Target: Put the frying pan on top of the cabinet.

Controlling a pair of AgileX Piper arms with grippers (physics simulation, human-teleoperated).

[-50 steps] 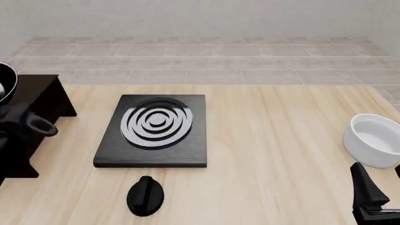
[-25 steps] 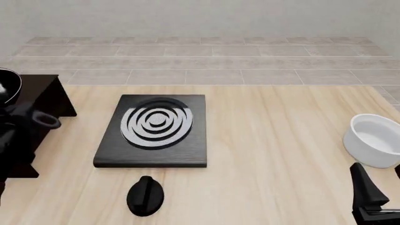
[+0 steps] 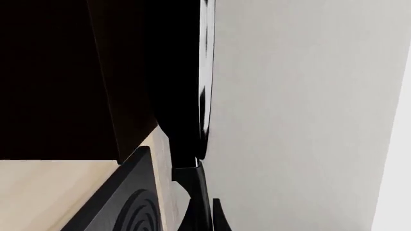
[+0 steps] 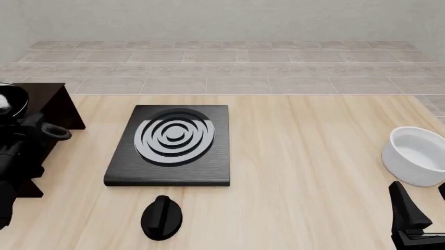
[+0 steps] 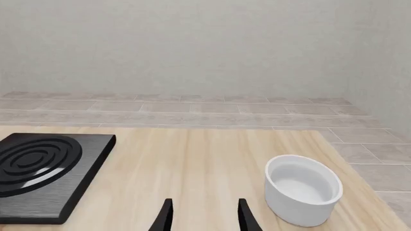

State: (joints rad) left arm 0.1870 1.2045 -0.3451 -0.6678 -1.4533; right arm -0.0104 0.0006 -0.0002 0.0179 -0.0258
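Left gripper (image 4: 31,136) jaws: can't tell if clenched, probably on the small round black frying pan (image 4: 10,101) handle. Pan sits at the frame's left edge over the dark brown boxy cabinet (image 4: 52,107). Lower flat, then release. Right gripper (image 5: 203,216) jaws parted, holding nothing.

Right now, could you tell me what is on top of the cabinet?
The frying pan sits over the cabinet top at the front view's left edge. The frame cuts it off, so contact cannot be confirmed.
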